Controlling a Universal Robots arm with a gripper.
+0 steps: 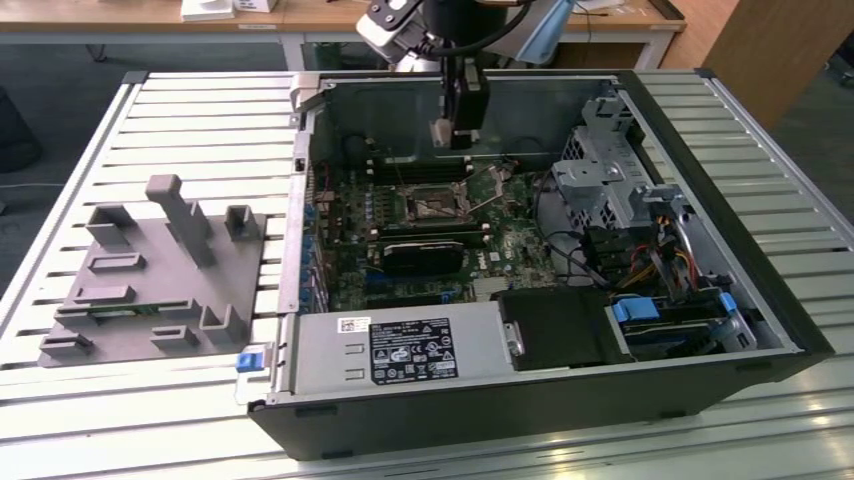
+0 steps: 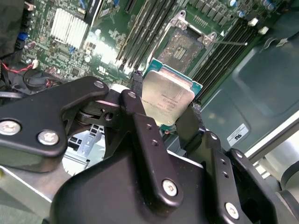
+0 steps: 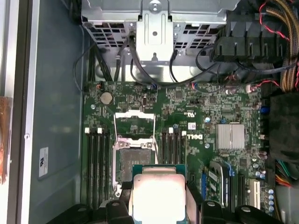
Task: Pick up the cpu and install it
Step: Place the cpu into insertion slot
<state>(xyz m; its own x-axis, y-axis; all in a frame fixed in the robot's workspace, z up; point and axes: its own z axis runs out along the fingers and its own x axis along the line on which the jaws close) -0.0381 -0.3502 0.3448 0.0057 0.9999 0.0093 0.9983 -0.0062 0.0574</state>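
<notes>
Slatted metal table carries an open computer case lying on its side, with a gray fixture toward the exterior view's left.

We see the cpu clamped between the gripper's black fingers, which pinch it by two opposite edges. In the exterior view it shows as a pale sliver in the upper middle of the frame, at the tip of the gripper, in the air above the motherboard.

In both wrist views its silver lid faces the cameras, so we judge it is held lid up and contacts toward the board. It is close to square, so we find no real long axis. In the first wrist view its edges sit roughly square with the socket.

We judge the pick-up as done. The install is left: the socket looks empty, its load plate swung open, and the chip is apart from it, not yet seated.
</notes>
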